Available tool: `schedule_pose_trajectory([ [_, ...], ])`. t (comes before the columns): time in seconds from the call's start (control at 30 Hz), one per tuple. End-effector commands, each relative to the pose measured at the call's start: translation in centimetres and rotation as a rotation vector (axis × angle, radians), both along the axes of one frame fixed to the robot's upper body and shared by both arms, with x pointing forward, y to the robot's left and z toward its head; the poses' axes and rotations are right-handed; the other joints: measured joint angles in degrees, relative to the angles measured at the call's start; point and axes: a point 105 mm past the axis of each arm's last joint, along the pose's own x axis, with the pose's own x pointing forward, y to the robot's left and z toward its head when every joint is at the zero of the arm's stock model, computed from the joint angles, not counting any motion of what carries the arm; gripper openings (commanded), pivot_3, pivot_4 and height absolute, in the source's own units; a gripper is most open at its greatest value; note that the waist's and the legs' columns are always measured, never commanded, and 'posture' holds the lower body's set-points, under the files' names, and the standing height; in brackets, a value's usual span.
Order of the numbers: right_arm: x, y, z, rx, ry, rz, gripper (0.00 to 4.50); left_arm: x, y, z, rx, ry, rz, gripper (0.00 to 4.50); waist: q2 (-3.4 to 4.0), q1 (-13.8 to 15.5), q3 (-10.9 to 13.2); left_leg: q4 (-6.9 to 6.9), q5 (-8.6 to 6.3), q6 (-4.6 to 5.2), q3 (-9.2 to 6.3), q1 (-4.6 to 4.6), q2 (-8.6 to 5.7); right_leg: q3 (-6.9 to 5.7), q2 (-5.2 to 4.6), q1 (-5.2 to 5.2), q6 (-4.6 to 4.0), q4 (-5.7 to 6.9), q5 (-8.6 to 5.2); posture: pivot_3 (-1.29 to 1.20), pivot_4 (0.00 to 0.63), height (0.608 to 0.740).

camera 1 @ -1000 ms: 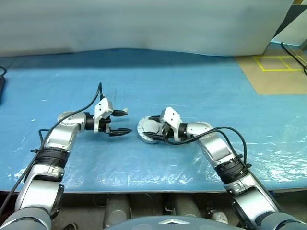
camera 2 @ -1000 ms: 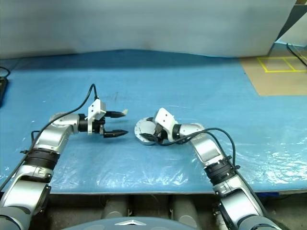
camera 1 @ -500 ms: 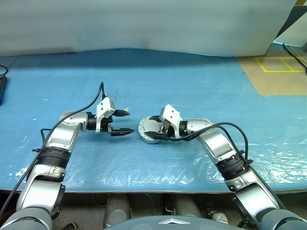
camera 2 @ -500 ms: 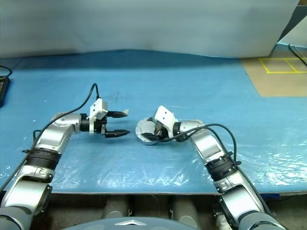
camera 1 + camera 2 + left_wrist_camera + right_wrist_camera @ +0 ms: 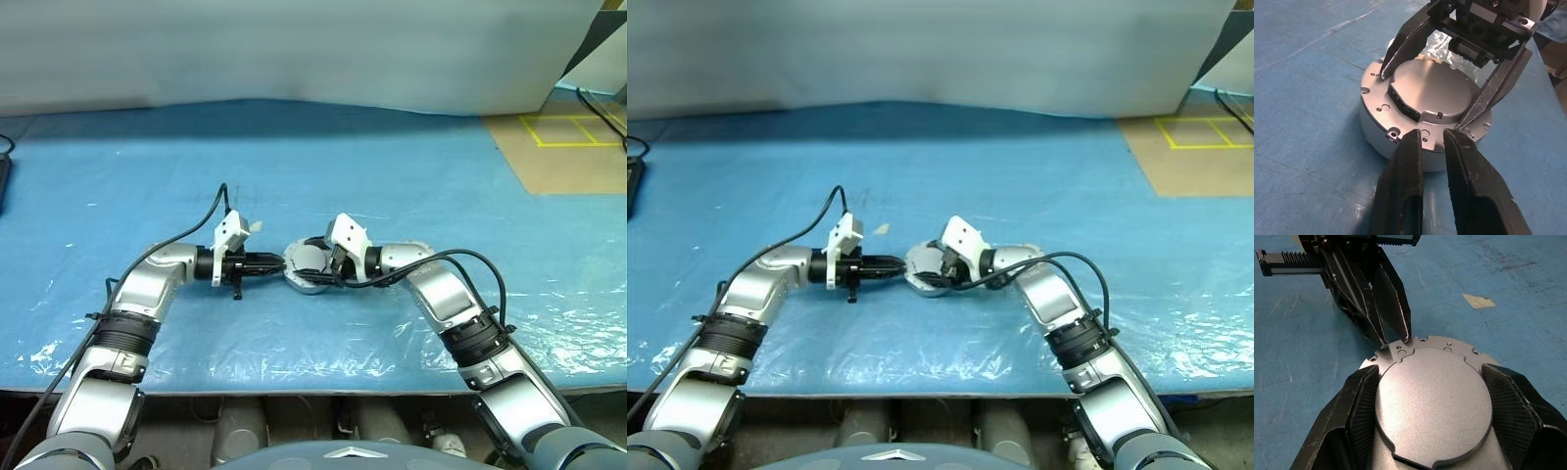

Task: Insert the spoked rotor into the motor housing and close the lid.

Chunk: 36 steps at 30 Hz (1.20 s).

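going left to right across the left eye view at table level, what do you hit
left gripper → lid seated on the motor housing → right gripper → brown floor patch with yellow lines

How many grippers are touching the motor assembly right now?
2. The right gripper straddles the lid; the left gripper's nearly closed fingertips meet the motor housing rim on the opposite side.
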Motion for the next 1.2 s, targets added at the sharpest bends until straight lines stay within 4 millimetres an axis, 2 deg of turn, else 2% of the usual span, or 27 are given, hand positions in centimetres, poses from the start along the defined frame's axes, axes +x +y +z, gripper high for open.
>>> schedule_pose_trajectory([
  [0.03, -0.4, -2.1, -4.7, -0.131, 0.13, -0.083, 2.97, 0.4, -0.2, 0.8, 0.002, -0.037, -0.009, 0.02, 0.0, -0.01, 0.0, 0.0, 0.0, 0.0, 0.0, 0.0, 0.0, 0.0, 0.0, 0.0, 0.0, -0.01, 0.0, 0.0, 0.15, 0.74],
  [0.23, -0.3, -2.0, -4.6, -0.127, 0.116, -0.084, 2.97, 0.0, -0.9, -0.4, 0.049, -0.024, -0.051, 0.02, 0.03, 0.0, -0.02, -0.05, 0.0, 0.0, 0.0, 0.01, 0.0, 0.0, 0.0, 0.01, 0.01, -0.06, 0.0, 0.0, 0.15, 0.74],
  [0.4, 0.2, -2.2, -4.0, -0.101, 0.103, -0.118, 2.97, -0.8, -0.4, -2.8, 0.185, -0.019, -0.086, 0.02, 0.21, 0.0, -0.49, -0.14, 0.0, 0.01, 0.0, 0.08, -0.02, 0.0, 0.0, 0.09, 0.02, -0.15, 0.0, 0.0, 0.15, 0.74],
  [0.6, 0.7, -2.8, -1.9, -0.022, 0.111, -0.156, 2.97, -0.9, -0.7, -2.8, 0.17, -0.035, -0.089, 0.02, 0.37, 0.27, -0.71, -0.22, -0.04, 0.07, 0.0, 0.13, -0.03, 0.0, -0.01, 0.14, 0.27, -0.18, -0.15, 0.0, 0.15, 0.74],
  [0.63, 0.6, -2.9, -1.8, -0.025, 0.111, -0.148, 3.69, -0.8, -0.6, -2.8, 0.17, -0.037, -0.087, 0.0, 0.37, 0.36, -0.71, -0.22, -0.04, 0.07, 0.0, 0.11, -0.04, 0.0, -0.02, 0.14, 0.2, -0.19, -0.11, 0.0, 0.15, 0.74],
  [0.7, 0.6, -3.0, -0.9, 0.003, 0.096, -0.143, 4.35, -0.8, -0.6, -2.8, 0.173, -0.041, -0.082, 0.0, 0.37, 0.5, -0.71, -0.24, -0.03, 0.06, 0.0, 0.07, -0.07, 0.0, -0.04, 0.13, 0.09, -0.24, -0.05, 0.0, 0.15, 0.74],
  [0.73, 0.9, -3.0, -0.1, 0.032, 0.079, -0.156, 4.47, -0.7, -0.6, -2.8, 0.173, -0.044, -0.08, 0.0, 0.37, 0.55, -0.71, -0.25, -0.02, 0.05, 0.01, 0.06, -0.08, 0.0, -0.05, 0.13, 0.09, -0.25, -0.05, 0.0, 0.15, 0.74],
  [0.87, 0.8, -3.2, 3.8, 0.154, 0.053, -0.159, 4.47, -0.7, -0.5, -2.8, 0.172, -0.048, -0.075, 0.0, 0.4, 0.82, -0.69, -0.31, -0.01, 0.04, 0.01, -0.07, -0.09, 0.0, -0.05, 0.01, 0.09, -0.26, -0.05, 0.0, 0.15, 0.74],
  [0.97, 0.0, -3.5, 6.6, 0.305, 0.113, -0.164, 4.47, -0.7, -0.5, -2.9, 0.171, -0.051, -0.068, 0.0, 0.4, 1.07, -0.69, -0.34, 0.0, 0.03, 0.01, -0.17, -0.09, 0.0, -0.04, -0.13, 0.1, -0.26, -0.05, 0.0, 0.15, 0.74],
  [1.07, -0.2, -4.7, 7.6, 0.407, 0.203, -0.214, 4.47, -0.6, -0.4, -2.9, 0.17, -0.054, -0.061, 0.0, 0.4, 1.3, -0.69, -0.46, 0.0, 0.02, 0.01, -0.13, -0.07, 0.0, -0.01, -0.14, 0.14, -0.27, -0.09, 0.0, 0.15, 0.74],
  [1.2, -0.4, -7.0, 6.3, 0.452, 0.364, -0.312, 4.47, -0.3, -0.3, -2.8, 0.167, -0.06, -0.053, 0.0, 0.4, 1.57, -0.69, -0.47, 0.0, 0.02, 0.02, -0.17, -0.11, 0.0, -0.02, -0.14, 0.14, -0.36, -0.1, 0.0, 0.15, 0.74],
])
